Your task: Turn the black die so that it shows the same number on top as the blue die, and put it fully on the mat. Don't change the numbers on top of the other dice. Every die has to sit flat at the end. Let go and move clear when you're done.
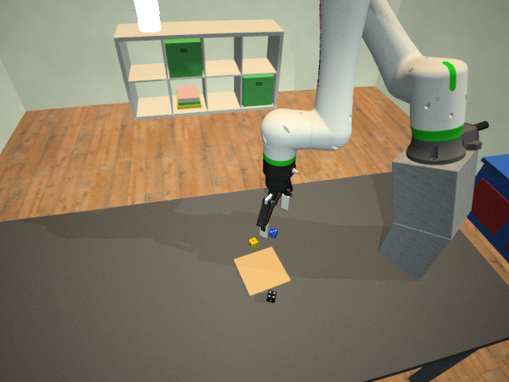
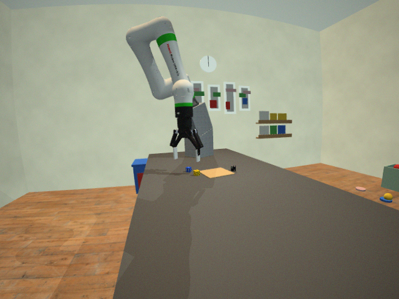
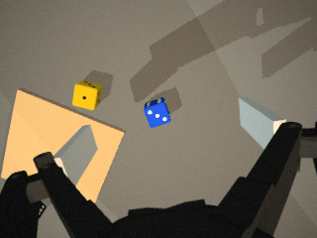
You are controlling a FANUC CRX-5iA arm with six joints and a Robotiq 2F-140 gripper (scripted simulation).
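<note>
The black die (image 1: 271,296) (image 2: 233,167) lies flat on the table just off the near corner of the tan mat (image 1: 262,270) (image 2: 216,172) (image 3: 30,134); its top seems to show four pips. The blue die (image 1: 273,233) (image 2: 188,169) (image 3: 158,113) sits beyond the mat and shows three pips on top. My gripper (image 1: 273,217) (image 2: 186,156) (image 3: 164,124) is open and empty. It hangs a little above the table, roughly over the blue die. The black die is partly in the wrist view.
A yellow die (image 1: 253,243) (image 2: 196,172) (image 3: 86,95) with one pip on top lies beside the mat's far corner, close to the blue die. The grey robot pedestal (image 1: 427,205) stands at the table's right. The dark table (image 1: 123,287) stretches wide around.
</note>
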